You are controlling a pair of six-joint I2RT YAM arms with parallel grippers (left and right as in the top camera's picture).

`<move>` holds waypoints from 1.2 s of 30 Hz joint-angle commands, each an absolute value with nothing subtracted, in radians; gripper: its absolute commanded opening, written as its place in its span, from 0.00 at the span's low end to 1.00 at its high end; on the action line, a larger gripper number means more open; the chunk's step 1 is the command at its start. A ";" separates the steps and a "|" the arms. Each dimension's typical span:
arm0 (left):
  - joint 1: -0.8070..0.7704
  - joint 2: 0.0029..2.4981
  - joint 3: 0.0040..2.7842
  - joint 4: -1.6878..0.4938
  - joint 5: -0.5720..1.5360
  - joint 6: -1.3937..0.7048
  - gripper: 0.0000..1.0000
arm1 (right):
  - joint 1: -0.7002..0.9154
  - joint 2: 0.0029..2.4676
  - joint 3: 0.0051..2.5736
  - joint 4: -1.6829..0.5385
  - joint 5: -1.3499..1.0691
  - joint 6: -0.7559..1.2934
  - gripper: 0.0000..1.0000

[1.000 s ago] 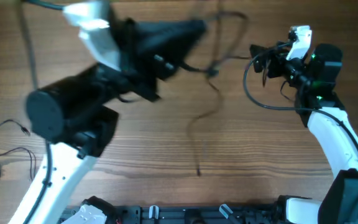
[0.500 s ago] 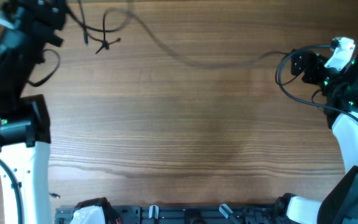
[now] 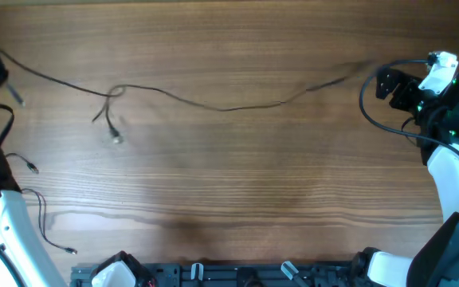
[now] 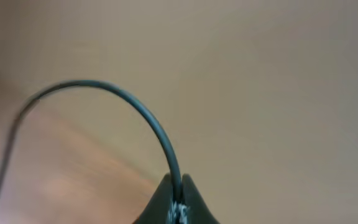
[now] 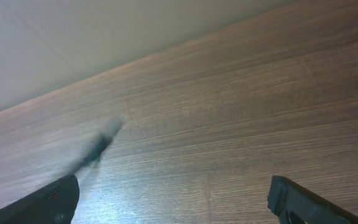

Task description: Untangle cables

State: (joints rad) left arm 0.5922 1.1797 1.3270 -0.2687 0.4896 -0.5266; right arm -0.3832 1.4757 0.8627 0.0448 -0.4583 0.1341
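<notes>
Thin cable (image 3: pixel 221 108) strung across table (image 3: pixel 237 183), knot (image 3: pixel 115 93) near left; second cable (image 3: pixel 37 209) lower left

Overhead: fixed high, looking straight down on the brown wood-grain table (image 3: pixel 229 175), its left and right edges out of frame. Left wrist: very close, tilted up past the dark left fingers (image 4: pixel 166 202) at bottom centre, thin black cable (image 4: pixel 142 109) arching just above them, blurred beige beyond. Right wrist: low, looking along the table toward a pale wall (image 5: pixel 73 37), dark right fingers (image 5: pixel 48 202) in both bottom corners. Overhead and right wrist share the table; overhead and left wrist share the cable.
</notes>
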 commanded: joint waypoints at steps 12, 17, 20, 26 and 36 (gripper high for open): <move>0.596 1.220 1.329 -0.492 0.348 -0.318 0.04 | -0.387 1.487 0.868 0.044 -0.894 -0.117 1.00; 0.469 1.279 1.329 -0.603 0.374 -0.242 0.50 | -0.372 1.487 0.868 0.005 -0.929 -0.101 1.00; 0.380 1.361 1.329 -0.621 0.356 -0.239 0.52 | -0.371 1.487 0.868 -0.012 -0.929 -0.102 1.00; 0.234 1.582 1.329 -0.554 0.197 -0.238 0.61 | -0.371 1.487 0.868 -0.075 -0.929 -0.102 1.00; 0.201 1.895 1.329 -0.313 -0.117 -0.250 0.87 | -0.371 1.487 0.868 -0.185 -0.929 -0.105 1.00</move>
